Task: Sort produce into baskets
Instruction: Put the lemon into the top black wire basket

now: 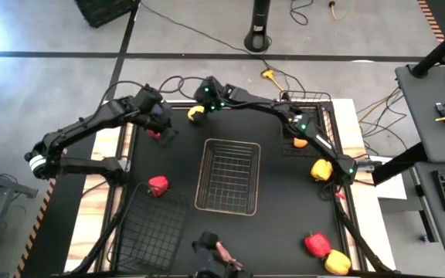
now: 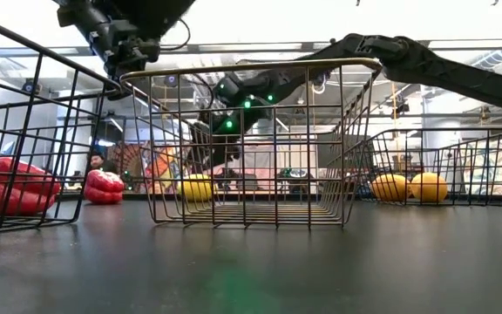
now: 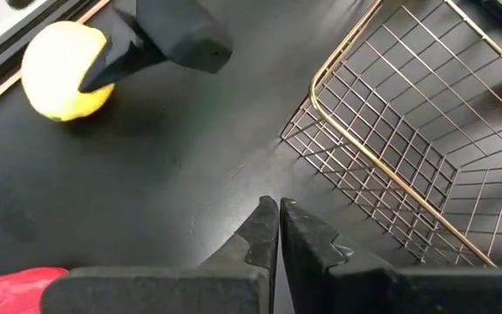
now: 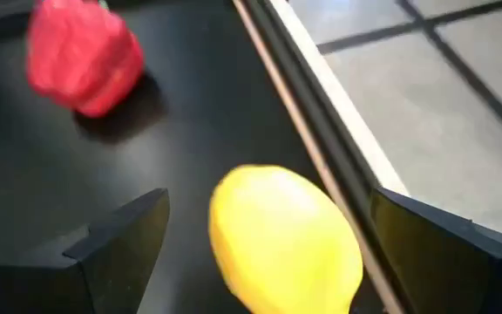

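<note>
A yellow lemon (image 1: pixel 195 113) lies on the black table near its far edge; it also shows in the right wrist view (image 4: pixel 281 240) and the low view (image 2: pixel 197 187). My right gripper (image 4: pixel 268 199) is open, low over it, one finger on either side with a gap showing at each. A red pepper (image 1: pixel 154 133) lies left of the lemon. My left gripper (image 3: pixel 277 214) is shut and empty, above the table beside this pepper (image 3: pixel 16 277). The paler wire basket (image 1: pixel 228 176) stands mid-table.
A black basket (image 1: pixel 307 116) at the far right holds two oranges (image 2: pixel 392 186). Another black basket (image 1: pixel 157 228) stands near left, a red pepper (image 1: pixel 158 185) beside its far corner. A yellow pepper (image 1: pixel 321 169) lies right; a red one (image 1: pixel 317 244) and a yellow one (image 1: pixel 337 262) lie near right.
</note>
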